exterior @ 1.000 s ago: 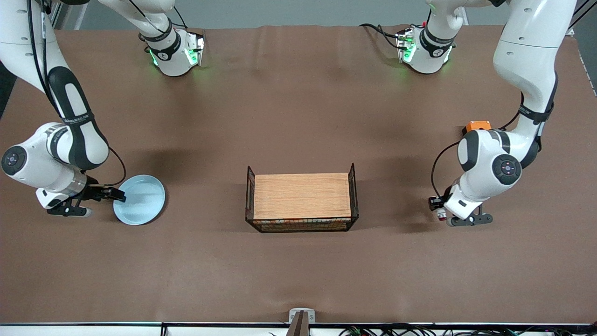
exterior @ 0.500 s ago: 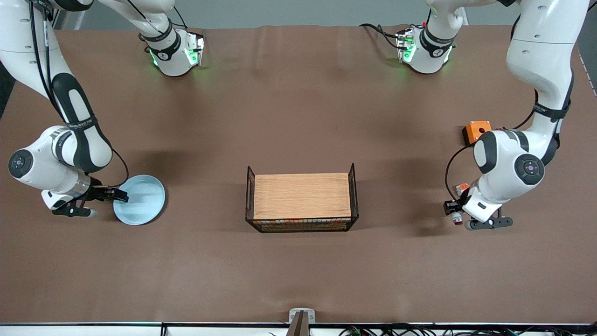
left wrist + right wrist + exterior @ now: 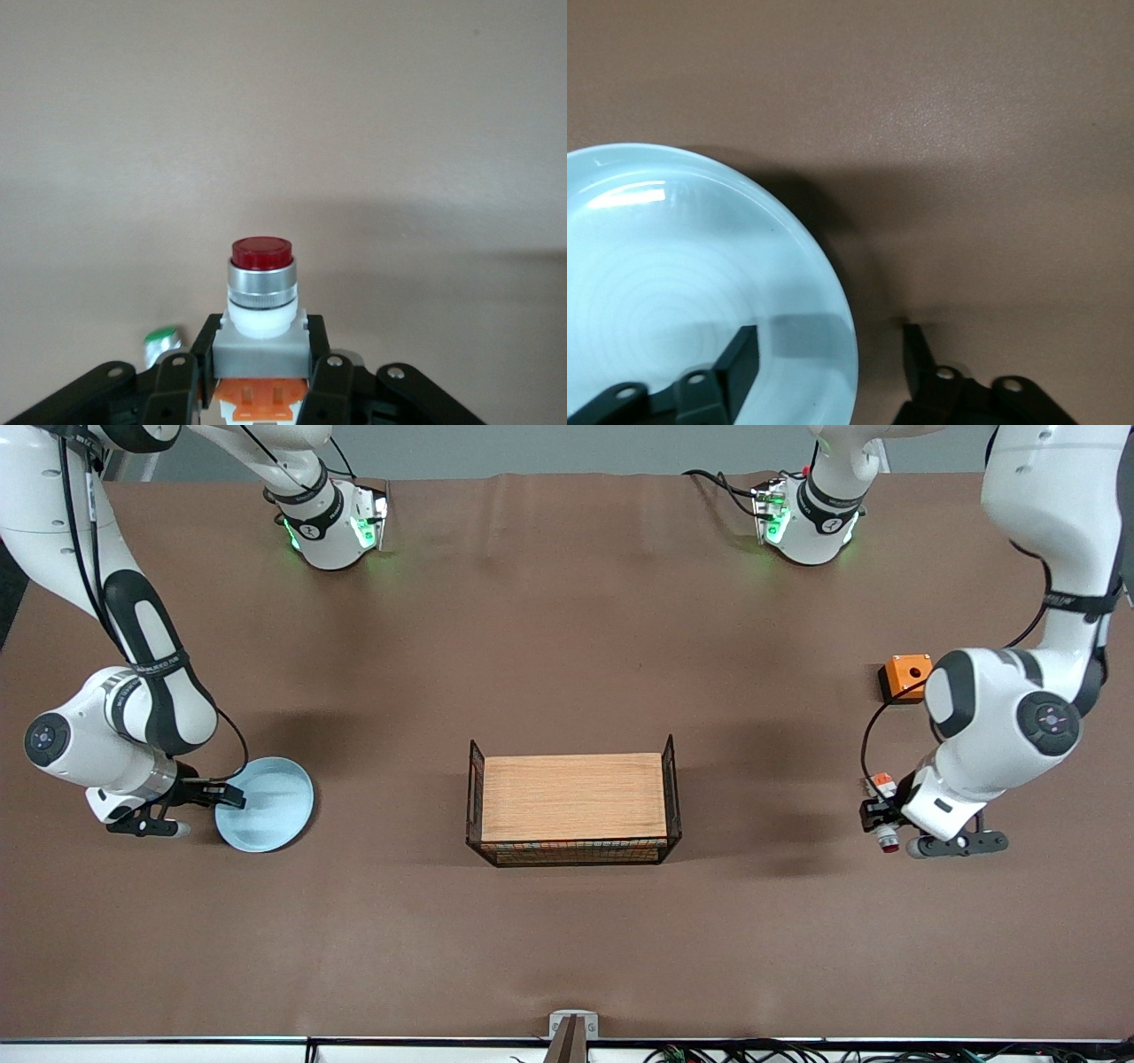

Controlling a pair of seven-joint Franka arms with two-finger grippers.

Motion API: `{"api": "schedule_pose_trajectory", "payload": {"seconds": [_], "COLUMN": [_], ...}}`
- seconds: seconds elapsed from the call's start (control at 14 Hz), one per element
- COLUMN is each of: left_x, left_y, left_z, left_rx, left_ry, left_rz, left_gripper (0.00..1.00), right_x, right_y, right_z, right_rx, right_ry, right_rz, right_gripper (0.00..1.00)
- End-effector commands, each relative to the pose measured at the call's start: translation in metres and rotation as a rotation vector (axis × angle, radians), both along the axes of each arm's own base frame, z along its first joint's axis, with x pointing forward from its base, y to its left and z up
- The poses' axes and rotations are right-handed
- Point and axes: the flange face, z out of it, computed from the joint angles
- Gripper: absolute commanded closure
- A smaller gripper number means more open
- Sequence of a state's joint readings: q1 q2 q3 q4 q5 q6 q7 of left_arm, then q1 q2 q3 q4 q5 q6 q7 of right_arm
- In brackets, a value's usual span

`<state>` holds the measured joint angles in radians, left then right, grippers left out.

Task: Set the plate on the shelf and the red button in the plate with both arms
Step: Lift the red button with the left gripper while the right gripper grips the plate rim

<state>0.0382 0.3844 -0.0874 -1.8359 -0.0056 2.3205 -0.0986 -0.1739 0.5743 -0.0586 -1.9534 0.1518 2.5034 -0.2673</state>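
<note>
1. Toward the right arm's end of the worktop (image 3: 567, 602), the right pincer (image 3: 199, 812) sits low at the rim of the plate (image 3: 266, 804).
2. One finger (image 3: 740, 359) of it reaches over the inside of the plate, and the other finger (image 3: 920, 359) stands outside the rim over the bare brown surface; the rim lies in the gap between them.
3. The right pincer is spread across that rim with space still showing on both sides, and the fingers do not visibly press the rim.
4. The plate itself is pale blue, round and shallow, and lies flat on the worktop just under this pincer.
5. Toward the left arm's end of the worktop, the left pincer (image 3: 886, 828) is pinching the red button (image 3: 261, 301), its fingers (image 3: 182, 381) pressed against the grey-white body on both sides.
6. The dark red cap points away from the wrist, with a silvery ring below it and the orange block nestled between the fingers.
7. A small part with a green cap (image 3: 162, 341) lies on the worktop close beside this pincer.
8. An orange box (image 3: 905, 675) with a round hole rests on the worktop near the left arm's elbow, farther from the front camera than the pincer.
9. Between the two pincers, well apart from both, stands a wire basket (image 3: 574, 802) with a wooden board on top.
</note>
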Motion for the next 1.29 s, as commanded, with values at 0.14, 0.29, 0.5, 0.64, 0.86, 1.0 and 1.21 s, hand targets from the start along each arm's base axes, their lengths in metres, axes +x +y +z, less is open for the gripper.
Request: {"api": "schedule_pose_trajectory", "payload": {"seconds": [0.14, 0.29, 0.5, 0.64, 0.86, 1.0, 1.21], "left_x": [-0.005, -0.002, 0.003, 0.004, 0.002, 0.000, -0.001], "left_y": [-0.003, -0.006, -0.006, -0.001, -0.002, -0.007, -0.012], "left_z": [0.097, 0.120, 0.146, 0.151, 0.160, 0.159, 0.165], "left_rx": [-0.007, -0.009, -0.015, -0.016, -0.016, -0.015, -0.019], "left_ry": [0.088, 0.100, 0.060, 0.049, 0.039, 0.052, 0.045], "left_rz": [0.019, 0.016, 0.071, 0.079, 0.081, 0.093, 0.095], "left_gripper": [0.61, 0.61, 0.61, 0.61, 0.61, 0.61, 0.61], "right_x": [0.002, 0.003, 0.005, 0.008, 0.017, 0.022, 0.027], "right_y": [-0.003, -0.001, 0.000, 0.001, 0.006, 0.016, 0.045], "right_z": [-0.006, -0.005, -0.002, 0.005, 0.039, 0.078, 0.153], "right_rx": [0.018, 0.019, 0.018, 0.020, 0.042, 0.066, 0.078], "right_ry": [0.005, 0.005, -0.001, -0.004, 0.028, 0.071, 0.139], "right_rz": [-0.008, -0.007, -0.011, -0.026, -0.071, -0.119, -0.206], "right_gripper": [0.63, 0.83, 0.97, 0.97, 0.99, 0.99, 1.00]}}
